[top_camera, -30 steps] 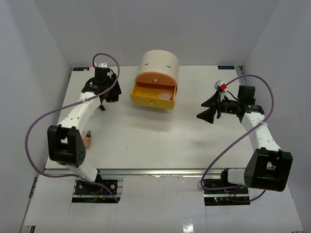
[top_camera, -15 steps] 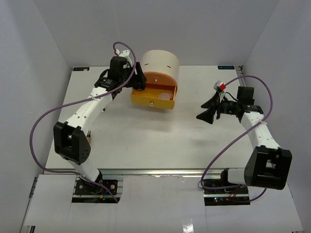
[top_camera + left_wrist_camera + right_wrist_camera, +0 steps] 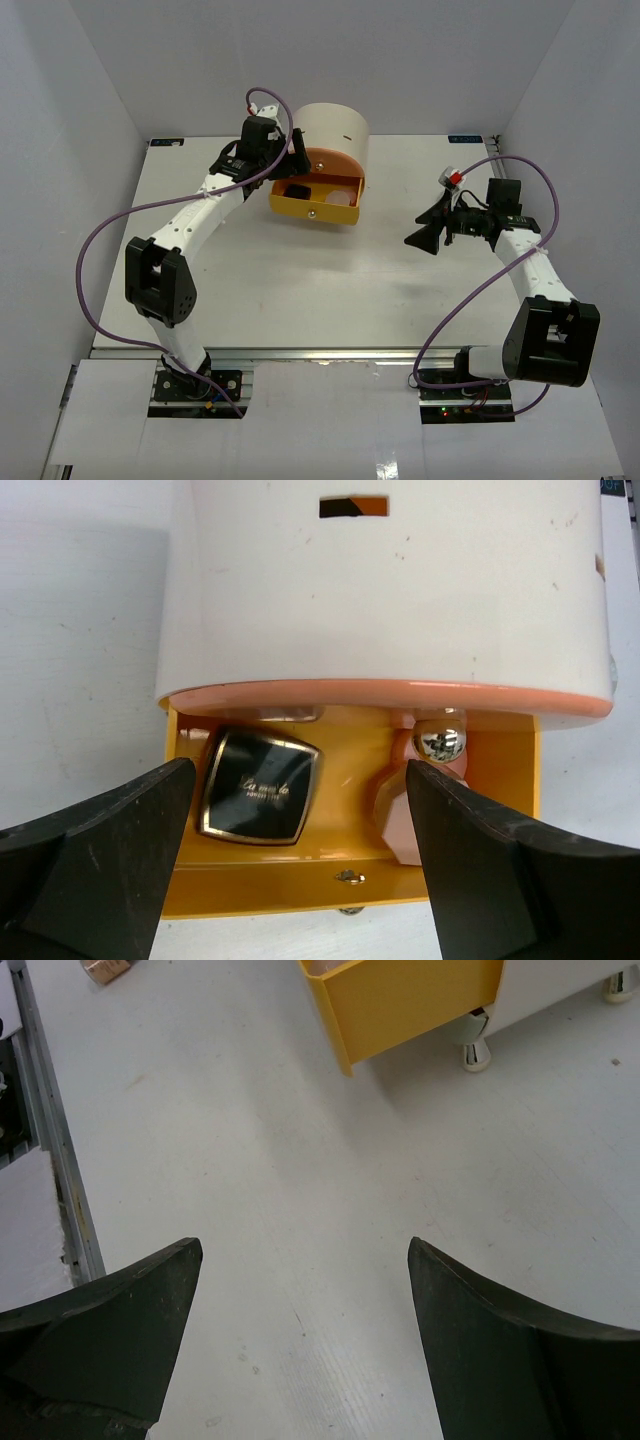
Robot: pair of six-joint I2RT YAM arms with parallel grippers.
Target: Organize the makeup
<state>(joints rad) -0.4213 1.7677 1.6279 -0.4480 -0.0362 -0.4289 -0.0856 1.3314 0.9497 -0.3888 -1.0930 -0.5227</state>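
Observation:
A black square compact (image 3: 258,785) with a gold rim lies in the left part of the open yellow drawer (image 3: 270,885). A pink compact (image 3: 398,822) lies in the drawer's right part. In the top view the black compact (image 3: 296,189) and the pink compact (image 3: 340,197) show in the same drawer (image 3: 312,211). My left gripper (image 3: 300,780) hangs open and empty just above the drawer, and shows in the top view (image 3: 287,168) at the drawer's left rear. My right gripper (image 3: 430,226) is open and empty over bare table (image 3: 305,1250), right of the drawer.
The cream cylindrical drawer unit (image 3: 330,125) stands at the back centre, with a silver knob (image 3: 440,740) on its peach front. In the right wrist view the yellow drawer (image 3: 410,1000), a white unit foot (image 3: 475,1055) and a tan bottle (image 3: 105,968) show far off.
My left arm swung from the table's left rear to over the open drawer. The black square compact now lies in the drawer, let go. The right arm has not moved.

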